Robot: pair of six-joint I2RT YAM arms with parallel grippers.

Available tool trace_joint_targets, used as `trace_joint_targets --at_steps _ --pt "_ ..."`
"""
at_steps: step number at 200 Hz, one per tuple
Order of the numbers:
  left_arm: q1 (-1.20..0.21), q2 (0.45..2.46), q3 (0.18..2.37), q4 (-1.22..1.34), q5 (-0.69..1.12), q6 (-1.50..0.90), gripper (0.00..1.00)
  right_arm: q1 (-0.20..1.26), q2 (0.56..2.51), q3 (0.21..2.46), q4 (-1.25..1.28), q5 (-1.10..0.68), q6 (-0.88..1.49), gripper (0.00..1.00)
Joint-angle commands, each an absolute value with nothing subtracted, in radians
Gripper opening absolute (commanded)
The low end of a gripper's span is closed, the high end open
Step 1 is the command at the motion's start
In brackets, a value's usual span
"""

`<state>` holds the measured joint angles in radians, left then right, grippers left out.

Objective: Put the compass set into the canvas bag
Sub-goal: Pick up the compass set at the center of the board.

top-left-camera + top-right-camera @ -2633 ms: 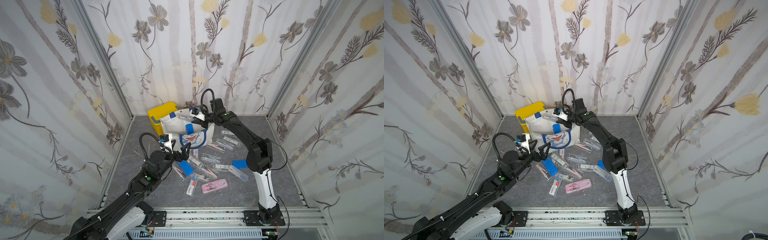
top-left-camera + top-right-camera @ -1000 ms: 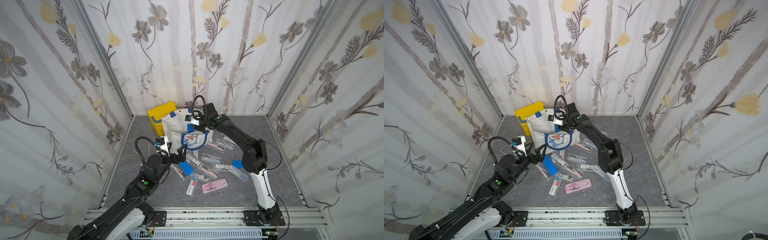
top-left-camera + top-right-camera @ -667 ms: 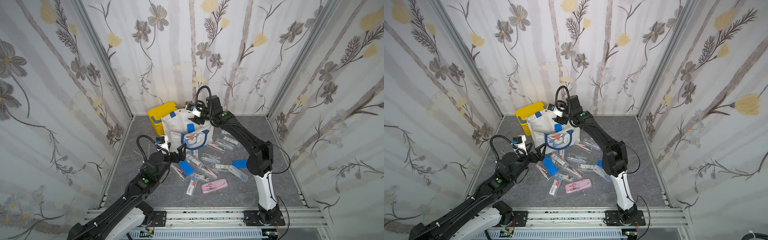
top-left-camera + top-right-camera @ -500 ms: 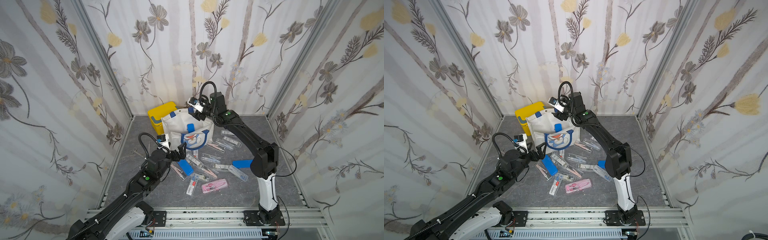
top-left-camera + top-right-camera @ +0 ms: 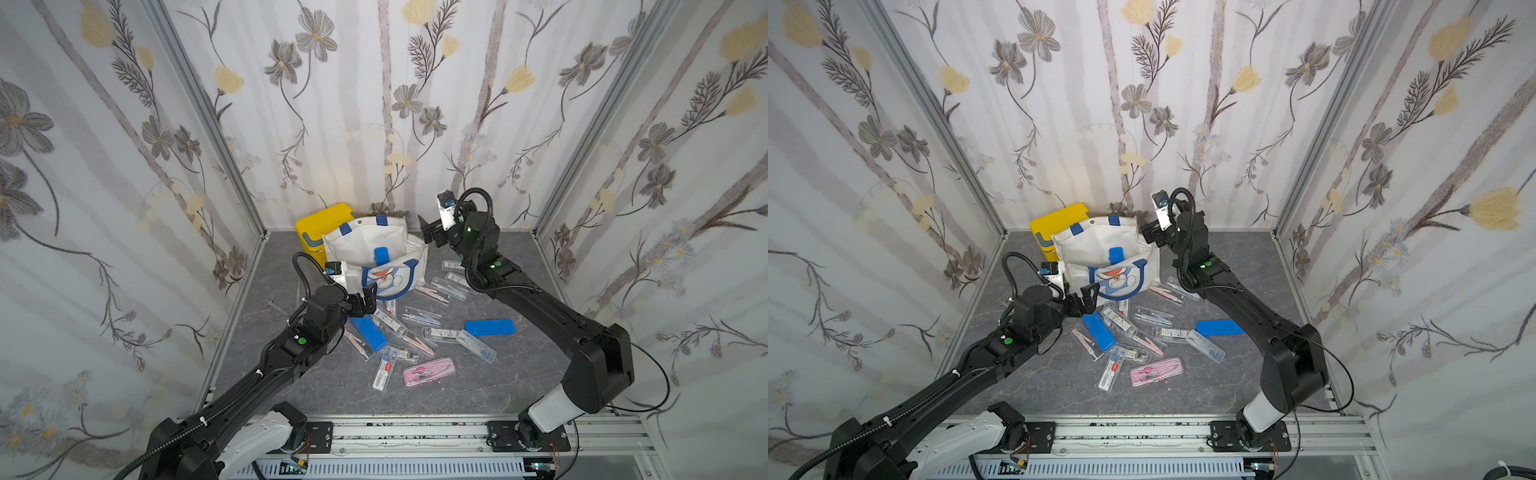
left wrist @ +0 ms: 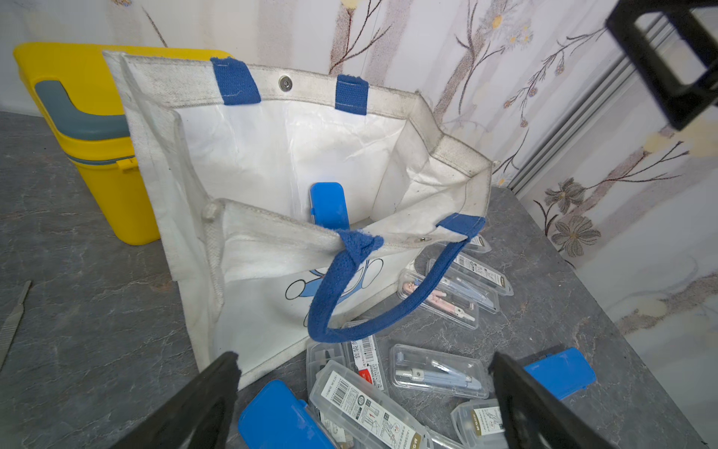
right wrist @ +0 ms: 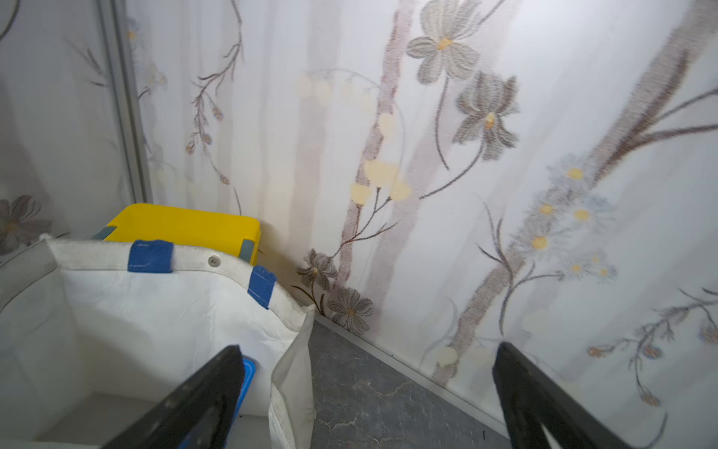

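I see the right gripper (image 7: 367, 350) spread wide and empty, just beside a top corner of the white canvas bag with blue handles (image 5: 358, 243); a solid blue plastic compass case (image 6: 327, 205) stands inside, its lower end hidden by the front rim; the left gripper (image 6: 363, 355), also spread and empty, sits low before the bag; clear-cased compass sets (image 5: 440, 332) litter the grey table (image 5: 478, 386), contents unreadable from above.
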<state>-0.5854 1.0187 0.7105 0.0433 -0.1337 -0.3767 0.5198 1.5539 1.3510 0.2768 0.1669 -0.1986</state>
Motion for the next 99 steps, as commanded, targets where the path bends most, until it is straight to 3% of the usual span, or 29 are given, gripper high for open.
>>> trace_joint_targets --at_steps 1,57,99 --pt "-0.586 1.073 0.762 -0.065 -0.137 -0.432 1.00 0.500 1.502 1.294 0.206 0.332 -0.020 1.00" --pt "-0.630 1.179 0.847 -0.341 -0.211 -0.644 1.00 0.459 1.380 1.049 0.124 0.314 0.107 0.99" --pt "-0.658 1.155 0.797 -0.393 -0.132 -0.795 1.00 0.458 1.375 0.927 0.121 0.290 0.132 0.99"
